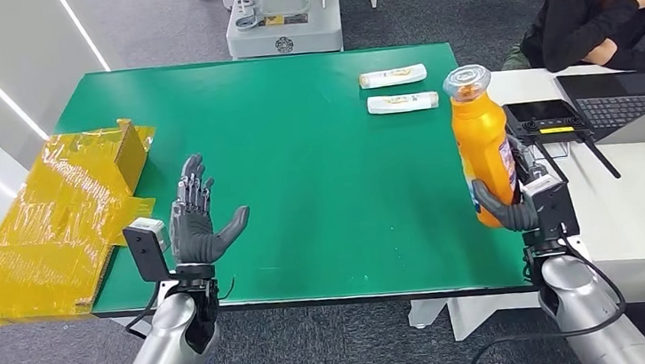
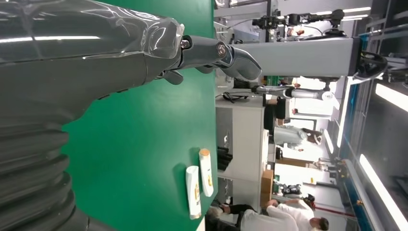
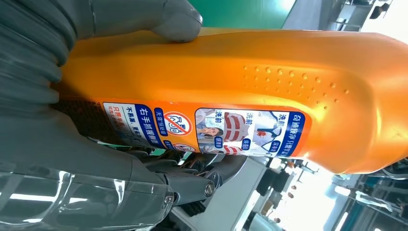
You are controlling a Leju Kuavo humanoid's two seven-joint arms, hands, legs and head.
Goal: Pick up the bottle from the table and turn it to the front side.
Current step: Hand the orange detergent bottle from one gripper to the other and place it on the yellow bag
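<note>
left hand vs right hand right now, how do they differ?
The left hand holds nothing, fingers spread; the right hand grips the orange bottle by its lower part. The left hand hovers over the green table near its left front, the right hand at the table's right edge, bottle upright. Both have dark fingers on silver arms.

I see two small white tubes [image 1: 394, 76] [image 1: 402, 103] lying side by side at the far side of the green table [image 1: 298, 149]. Crumpled yellow wrapping [image 1: 54, 217] drapes over its left edge. On the white desk [image 1: 642, 196] to the right I see a laptop [image 1: 628, 103], with a seated person [image 1: 605, 3] behind it.
</note>
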